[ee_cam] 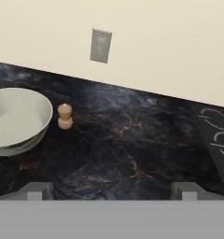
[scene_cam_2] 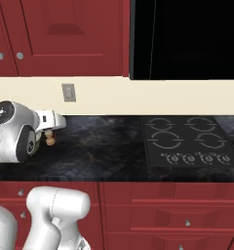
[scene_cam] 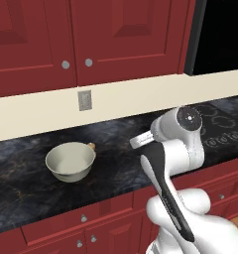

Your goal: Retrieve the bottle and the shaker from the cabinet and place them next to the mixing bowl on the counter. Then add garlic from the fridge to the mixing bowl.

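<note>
Above the black bench [ee_cam: 132,154], the jaws stand spread wide and empty, their two tips low at the near edge of the hand view. Beyond them to the left, the shaker [ee_cam: 65,116] stands upright just beside the mixing bowl [ee_cam: 16,119], well apart from the jaws.

In the left base view, the small tan wooden knob-topped shaker [scene_cam: 91,146] is mostly hidden behind the round cream mixing bowl [scene_cam: 70,161], at its 2 o'clock. In the hand view, that bowl is cut off at 9 o'clock.
</note>
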You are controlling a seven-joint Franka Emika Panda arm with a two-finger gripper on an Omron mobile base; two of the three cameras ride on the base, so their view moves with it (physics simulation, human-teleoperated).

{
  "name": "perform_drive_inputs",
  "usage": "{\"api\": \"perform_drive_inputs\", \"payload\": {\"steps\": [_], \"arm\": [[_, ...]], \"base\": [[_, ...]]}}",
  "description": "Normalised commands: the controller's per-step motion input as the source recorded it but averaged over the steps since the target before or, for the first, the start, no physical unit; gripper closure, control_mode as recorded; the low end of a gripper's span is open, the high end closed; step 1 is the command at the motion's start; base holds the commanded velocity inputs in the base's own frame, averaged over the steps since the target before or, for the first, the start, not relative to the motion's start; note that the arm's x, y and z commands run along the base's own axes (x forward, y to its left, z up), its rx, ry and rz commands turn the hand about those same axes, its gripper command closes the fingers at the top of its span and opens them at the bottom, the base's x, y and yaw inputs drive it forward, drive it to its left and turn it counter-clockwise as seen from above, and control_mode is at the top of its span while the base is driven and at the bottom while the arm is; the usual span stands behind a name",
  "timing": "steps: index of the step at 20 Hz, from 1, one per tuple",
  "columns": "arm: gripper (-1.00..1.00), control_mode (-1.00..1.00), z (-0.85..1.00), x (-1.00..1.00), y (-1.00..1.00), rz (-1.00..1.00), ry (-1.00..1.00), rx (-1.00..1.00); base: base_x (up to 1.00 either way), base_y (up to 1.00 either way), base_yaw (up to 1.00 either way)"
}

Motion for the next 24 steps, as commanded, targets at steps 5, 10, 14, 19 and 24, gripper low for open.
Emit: {"api": "perform_drive_inputs", "payload": {"steps": [5,10,14,19,24], "arm": [[-1.0,-1.0,0.73,-0.62,-0.07,-0.12,0.0,0.0],[-1.0,-1.0,0.09,-0.37,-0.1,-0.13,-0.01,0.14],[-1.0,-1.0,0.06,-0.39,0.0,0.04,-0.05,0.12],[-1.0,-1.0,0.3,-0.45,-0.05,0.1,-0.11,0.11],[-1.0,-1.0,0.45,-0.23,-0.02,0.01,-0.01,0.02]], "base": [[0.0,0.0,0.0],[0.0,0.0,0.0],[0.0,0.0,0.0],[0.0,0.0,0.0],[0.0,0.0,0.0]]}}
